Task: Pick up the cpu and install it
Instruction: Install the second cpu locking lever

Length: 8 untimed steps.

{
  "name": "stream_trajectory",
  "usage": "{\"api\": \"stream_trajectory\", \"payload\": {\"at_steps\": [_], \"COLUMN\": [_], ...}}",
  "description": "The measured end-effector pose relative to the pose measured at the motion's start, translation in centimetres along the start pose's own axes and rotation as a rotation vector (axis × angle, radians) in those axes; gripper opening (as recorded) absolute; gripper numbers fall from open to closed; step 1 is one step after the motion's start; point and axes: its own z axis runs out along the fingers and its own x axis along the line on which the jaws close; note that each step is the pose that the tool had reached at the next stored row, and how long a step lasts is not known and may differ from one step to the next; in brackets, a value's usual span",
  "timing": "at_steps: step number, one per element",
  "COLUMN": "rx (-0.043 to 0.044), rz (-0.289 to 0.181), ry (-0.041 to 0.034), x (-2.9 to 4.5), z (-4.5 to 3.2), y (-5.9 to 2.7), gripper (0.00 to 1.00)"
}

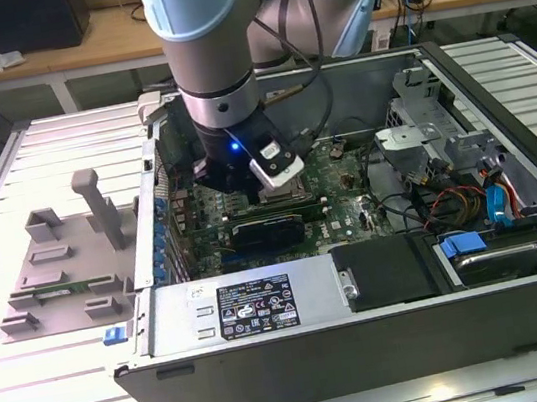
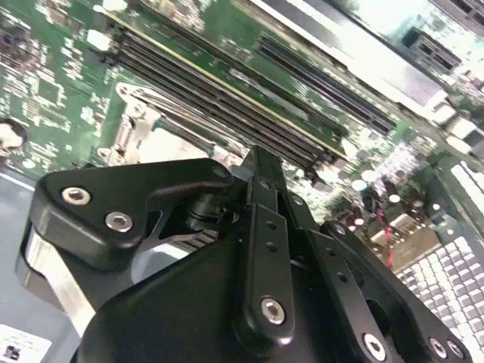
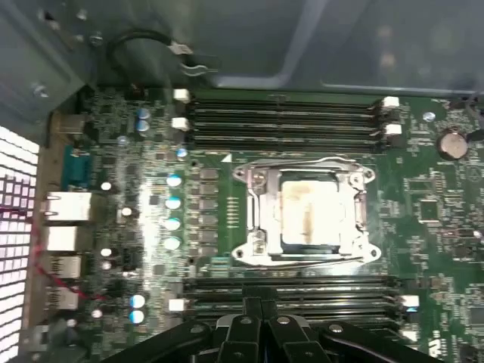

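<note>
Open computer case (image 1: 370,337) lies on its side on a slatted metal table (image 1: 35,398). Power supply box (image 1: 254,304) sits along the near wall. Beyond it, a long black expansion card (image 1: 268,229) on the green motherboard (image 1: 350,204). Gripper (image 1: 246,186) hangs inside the case, low over the board just past the card. Jaw state: shut, holding nothing. In the first wrist view the cpu (image 3: 310,215) sits seated in its metal-framed socket (image 3: 253,215), between two banks of memory slots (image 3: 283,117). Grey plastic fixture (image 1: 64,252) lies on the table at the exterior view's left.
</note>
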Motion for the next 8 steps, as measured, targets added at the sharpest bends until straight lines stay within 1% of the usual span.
{"api": "stream_trajectory", "payload": {"at_steps": [1, 2, 3, 5, 6, 8], "rx": [0.0006, 0.0040, 0.0091, 0.0118, 0.0119, 0.0119], "rz": [0.001, 0.004, 0.008, 0.010, 0.010, 0.010], "ry": [0.0000, -0.0003, -0.0008, -0.0009, -0.0011, -0.0011], "x": [-0.28, -1.15, -2.02, -2.42, -2.51, -2.56], "z": [0.03, 0.13, 0.26, 0.40, 0.48, 0.57], "y": [-0.01, -0.02, 0.16, 0.76, 1.09, 1.48], "gripper": [0.11, 0.11, 0.11, 0.11, 0.11, 0.11]}}
